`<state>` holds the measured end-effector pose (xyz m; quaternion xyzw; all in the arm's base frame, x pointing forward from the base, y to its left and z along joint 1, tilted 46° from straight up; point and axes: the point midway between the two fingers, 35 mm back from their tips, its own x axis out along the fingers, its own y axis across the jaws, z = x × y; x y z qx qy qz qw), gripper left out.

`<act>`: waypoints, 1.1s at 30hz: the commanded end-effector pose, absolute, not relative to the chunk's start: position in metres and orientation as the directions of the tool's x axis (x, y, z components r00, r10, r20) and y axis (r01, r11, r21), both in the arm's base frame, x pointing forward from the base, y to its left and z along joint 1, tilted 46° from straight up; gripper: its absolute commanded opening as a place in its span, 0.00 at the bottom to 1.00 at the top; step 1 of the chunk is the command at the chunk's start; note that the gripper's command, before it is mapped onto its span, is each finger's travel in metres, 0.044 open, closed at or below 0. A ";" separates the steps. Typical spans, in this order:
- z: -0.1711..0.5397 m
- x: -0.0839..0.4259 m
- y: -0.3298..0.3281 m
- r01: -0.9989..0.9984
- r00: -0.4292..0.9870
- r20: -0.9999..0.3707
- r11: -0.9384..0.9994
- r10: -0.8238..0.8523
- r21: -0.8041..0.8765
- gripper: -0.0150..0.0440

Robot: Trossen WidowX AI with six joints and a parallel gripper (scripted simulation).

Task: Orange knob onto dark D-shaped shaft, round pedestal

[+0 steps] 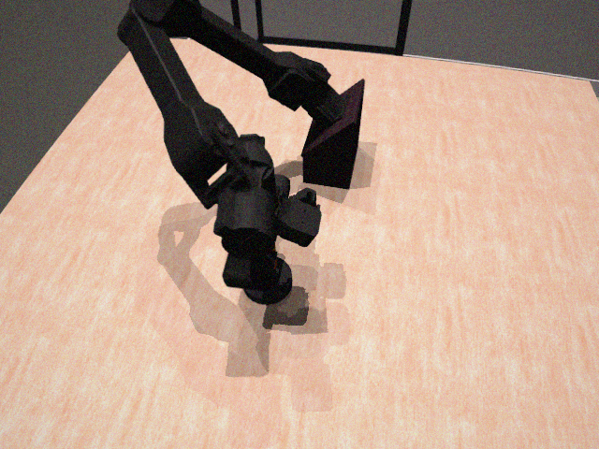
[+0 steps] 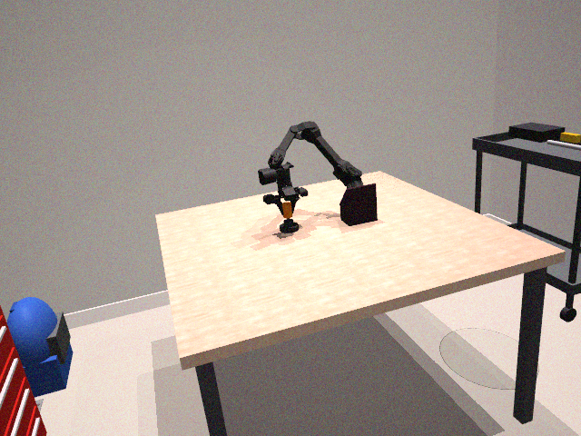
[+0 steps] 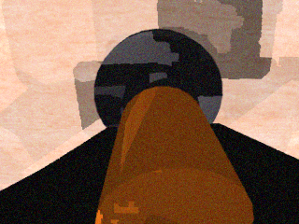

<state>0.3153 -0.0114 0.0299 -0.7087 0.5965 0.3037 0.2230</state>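
Observation:
The orange knob (image 2: 287,209) (image 3: 163,145) is upright between the fingers of my gripper (image 2: 287,213), which is shut on it. In the top view the arm hides nearly all of the knob. The dark round pedestal (image 2: 289,228) (image 3: 201,61) (image 1: 268,296) stands on the table (image 1: 435,290) directly below the knob. In the exterior view the knob stays clearly above the pedestal's disc, with a dark part between them. In the wrist view the knob's far end overlaps the middle of the pedestal and hides the shaft. Whether knob and shaft touch, and how their flat sides lie, I cannot tell.
The arm's dark base block (image 1: 328,162) (image 2: 359,204) stands on the table behind the pedestal. My wrist camera housing (image 1: 299,220) sticks out beside the gripper. A dark cart (image 2: 525,152) stands beyond the table. A blue rounded object (image 2: 33,326) is on the left, off the table.

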 end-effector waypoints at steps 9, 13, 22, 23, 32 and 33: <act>0.033 0.317 -0.009 -0.980 0.105 -0.696 -0.191 -0.710 0.047 0.25; 0.033 0.318 -0.008 -0.965 0.105 -0.696 -0.242 -0.710 0.102 0.25; 0.031 0.317 -0.011 -0.924 0.105 -0.696 -0.328 -0.710 0.195 0.25; 0.031 0.317 -0.011 -0.924 0.105 -0.696 -0.328 -0.710 0.195 0.25; 0.031 0.314 -0.011 -0.924 0.105 -0.696 -0.328 -0.710 0.195 0.25; 0.031 0.314 -0.011 -0.924 0.105 -0.696 -0.328 -0.710 0.195 0.25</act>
